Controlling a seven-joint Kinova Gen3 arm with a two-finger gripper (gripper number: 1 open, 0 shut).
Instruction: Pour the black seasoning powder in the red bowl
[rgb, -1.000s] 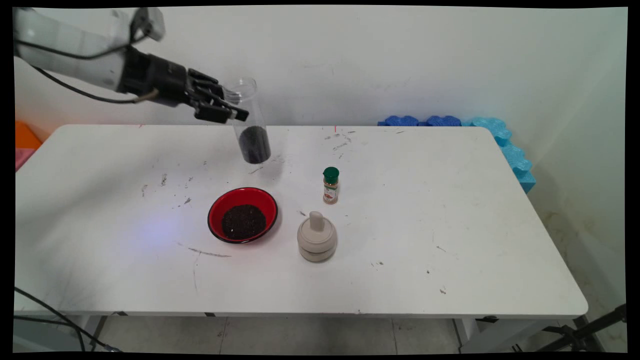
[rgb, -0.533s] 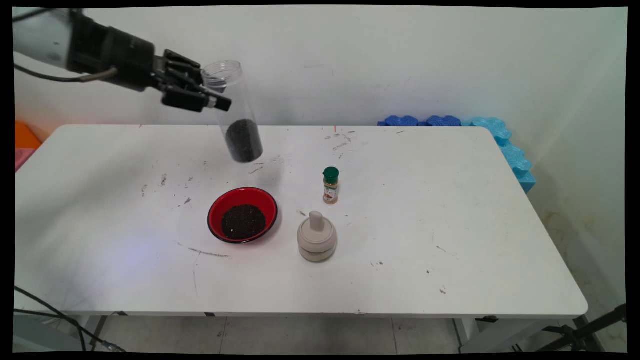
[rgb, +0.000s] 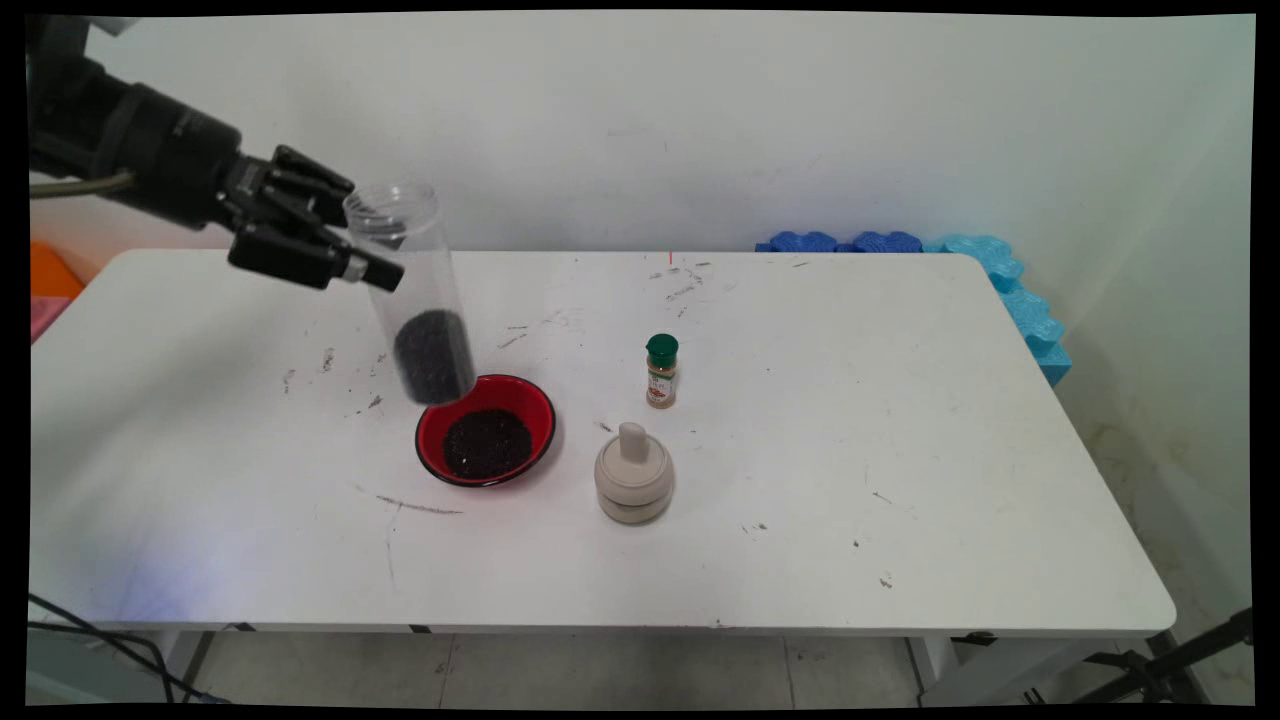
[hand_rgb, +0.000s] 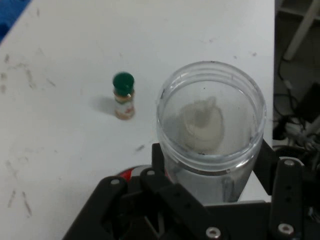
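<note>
Overhead, from the main view: black gripper reaching in from the upper left, fingers closed on the upper part of a clear jar. Jar held in the air, open mouth up, tilted slightly, dark grains filling its bottom end. Jar's base hanging just above and up-left of a red bowl, overlapping the bowl's far-left rim in the picture. Bowl resting on the white table, holding a heap of the same dark grains. To the right of the bowl, a beige lidded pot with a knob on top, near but apart. Up-right of the bowl, beyond the pot, a small spice bottle with a green cap, upright. Far right of the bowl, at the table's back corner, blue foam blocks against the wall.

Next, from the hand view: looking down into the jar's open mouth, rim round and clear, pale shape of the pot seen blurred through its wall. Fingers clamped on either side of the jar below the rim. Left of the jar, spice bottle standing on the table. Sliver of the red bowl showing left of the jar, just above the black linkage.
</note>
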